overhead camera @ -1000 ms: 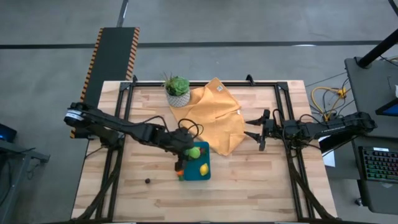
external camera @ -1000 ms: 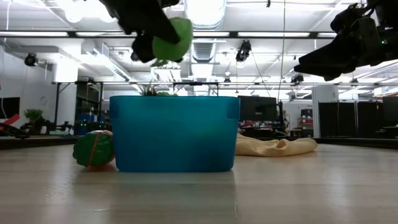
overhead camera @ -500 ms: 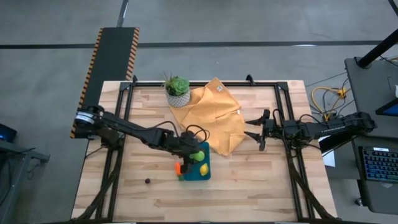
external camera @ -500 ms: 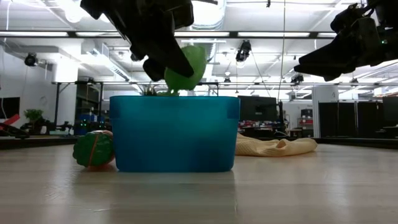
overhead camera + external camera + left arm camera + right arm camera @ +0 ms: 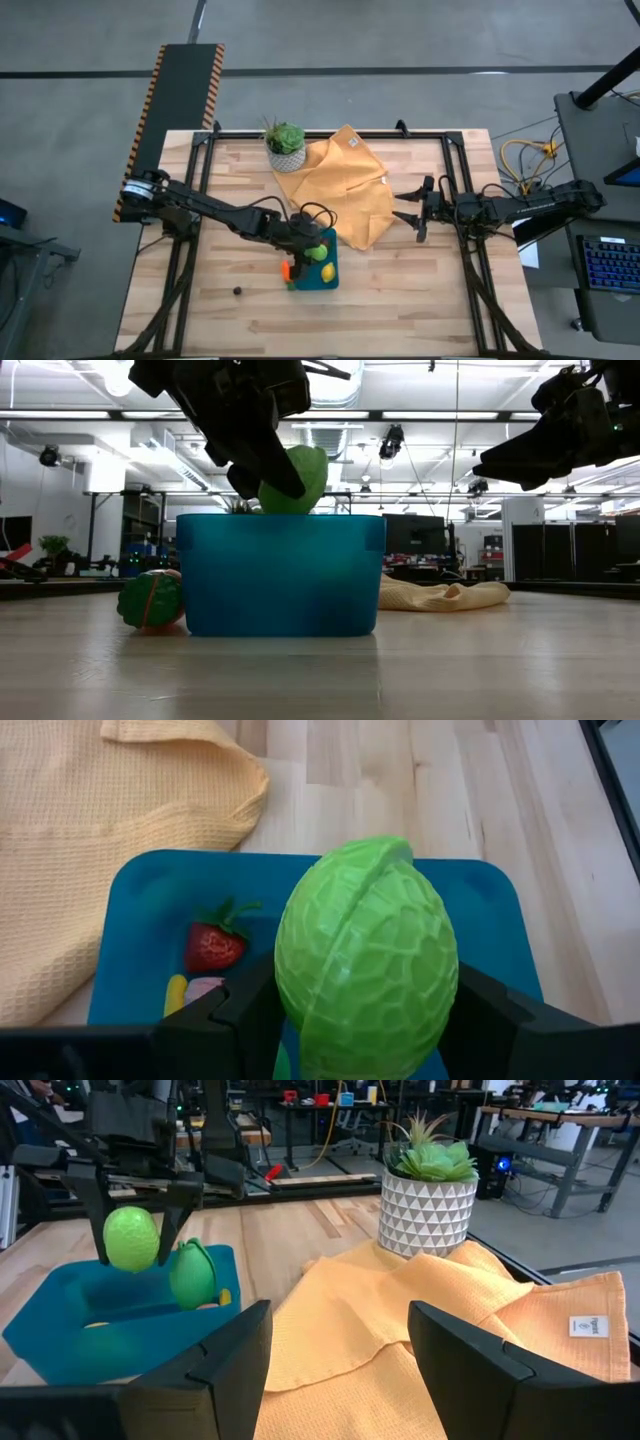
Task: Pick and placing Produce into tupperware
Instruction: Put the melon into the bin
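Note:
My left gripper [image 5: 360, 1015] is shut on a lime green, net-patterned toy produce ball [image 5: 365, 960] and hangs over the teal tupperware [image 5: 130, 890]. In the low view the ball [image 5: 292, 478] sits just at the container's rim [image 5: 280, 518]. A toy strawberry [image 5: 213, 945] and a yellow piece [image 5: 327, 272] lie inside. A green-and-orange piece [image 5: 150, 600] rests on the table against the container's left wall. A small dark piece [image 5: 238, 291] lies on the bare wood. My right gripper [image 5: 340, 1370] waits open above the table's right half [image 5: 405, 212]. My left gripper pinches the green ball between its two fingers [image 5: 245, 1015], one on each of its opposite sides [image 5: 300, 990]. The fingers [image 5: 262, 460] slant down from above. The ball is lifted clear, its lower end level with the tupperware's rim.
A mustard-yellow cloth [image 5: 345, 185] lies crumpled just beyond the container, toward the far edge. A potted green plant [image 5: 286, 146] stands at the cloth's far left corner. Bare wood stretches along the near edge [image 5: 400, 300] and the left side.
My left gripper has moved down toward the tupperware and a little toward the near edge, carrying the green ball. The ball has dropped from well above the container to its rim. The right arm has kept still.

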Controlling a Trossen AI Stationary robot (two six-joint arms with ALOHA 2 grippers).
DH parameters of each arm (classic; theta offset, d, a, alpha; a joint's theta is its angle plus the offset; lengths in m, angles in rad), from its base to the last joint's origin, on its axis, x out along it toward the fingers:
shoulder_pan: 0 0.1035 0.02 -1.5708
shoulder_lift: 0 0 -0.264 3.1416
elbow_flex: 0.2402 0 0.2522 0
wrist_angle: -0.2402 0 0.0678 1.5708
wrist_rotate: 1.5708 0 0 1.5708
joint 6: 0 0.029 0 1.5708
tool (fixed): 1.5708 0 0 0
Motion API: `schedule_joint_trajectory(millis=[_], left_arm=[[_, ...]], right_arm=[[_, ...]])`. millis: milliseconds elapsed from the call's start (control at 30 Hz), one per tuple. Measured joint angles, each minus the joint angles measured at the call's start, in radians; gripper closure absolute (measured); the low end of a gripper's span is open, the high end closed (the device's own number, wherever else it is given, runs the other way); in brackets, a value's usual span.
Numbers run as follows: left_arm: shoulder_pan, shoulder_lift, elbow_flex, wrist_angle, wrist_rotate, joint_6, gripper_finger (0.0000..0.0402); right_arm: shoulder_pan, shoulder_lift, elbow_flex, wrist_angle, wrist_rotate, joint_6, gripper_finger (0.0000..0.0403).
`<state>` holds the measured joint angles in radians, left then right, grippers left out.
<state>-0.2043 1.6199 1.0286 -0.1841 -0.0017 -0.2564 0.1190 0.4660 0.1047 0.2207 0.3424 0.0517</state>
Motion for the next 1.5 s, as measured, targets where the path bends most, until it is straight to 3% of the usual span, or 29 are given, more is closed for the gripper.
schedule_joint_trajectory(millis=[333, 667, 1500], left_arm=[[0.000, 0.000, -0.003, -0.012, 0.007, -0.009, 0.0209], [0.000, 0.000, -0.012, -0.013, 0.076, -0.053, 0.0209], [0.000, 0.000, -0.086, 0.075, 0.070, -0.074, 0.0209]], right_arm=[[0.000, 0.000, 0.000, 0.000, 0.000, -0.001, 0.0175], [0.000, 0.000, 0.000, 0.000, 0.000, -0.003, 0.0175], [0.000, 0.000, 0.000, 0.000, 0.000, 0.000, 0.0175]])
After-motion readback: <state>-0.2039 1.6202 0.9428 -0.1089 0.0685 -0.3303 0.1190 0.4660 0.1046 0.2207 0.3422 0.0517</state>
